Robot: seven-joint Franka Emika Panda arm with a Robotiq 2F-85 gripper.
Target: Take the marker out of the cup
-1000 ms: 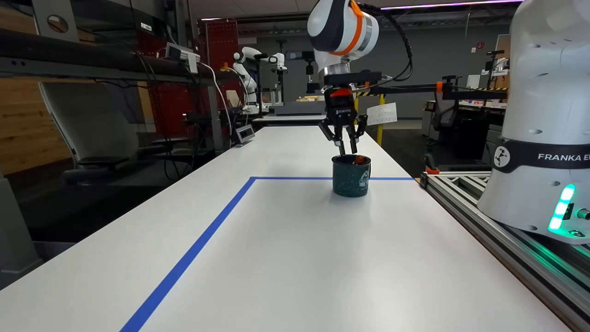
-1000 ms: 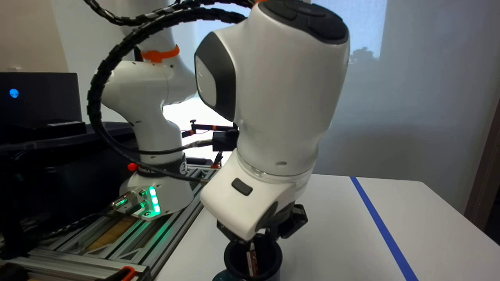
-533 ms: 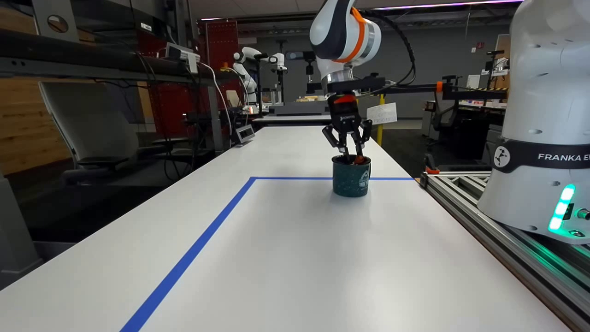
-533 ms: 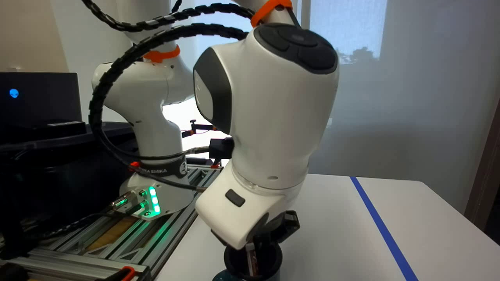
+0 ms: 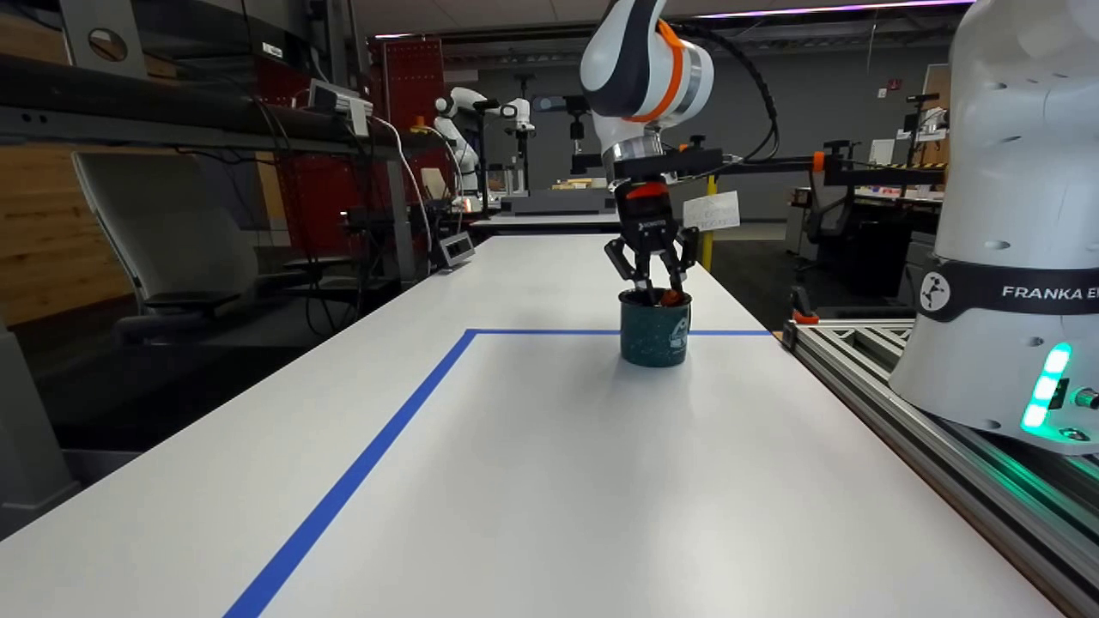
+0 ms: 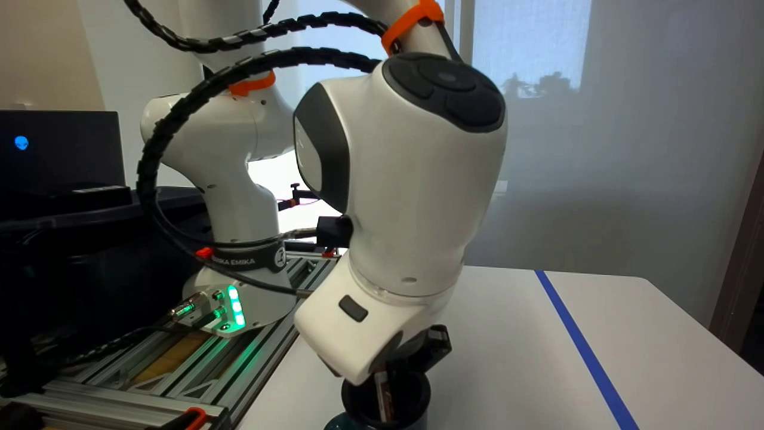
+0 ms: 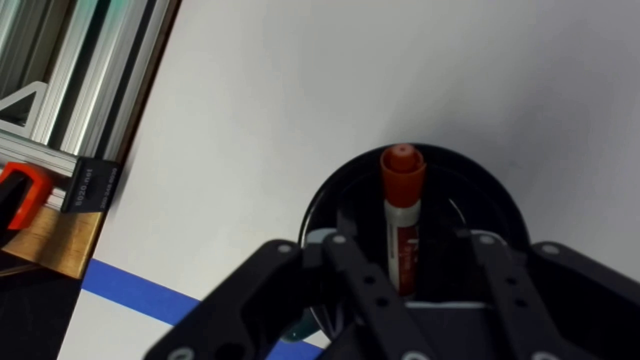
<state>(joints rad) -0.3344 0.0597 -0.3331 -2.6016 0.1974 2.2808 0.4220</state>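
- wrist view: marker in cup, leaning, red-orange end at 12 o'clock by the rim; likely propped that way because the cup is so much wider.
- gripper: jaws well apart, at the marker's 9 and 3 o'clock, nothing held. probably straddling it to pinch the barrel.
- in an exterior view: gripper tips seem just inside the mouth of the cup; 1.0 s ago, above it. cup looks unmoved.
- in an exterior view: arm's wrist mostly hides the fingers; lower, shifted toward 7 o'clock since then. marker still leaning.
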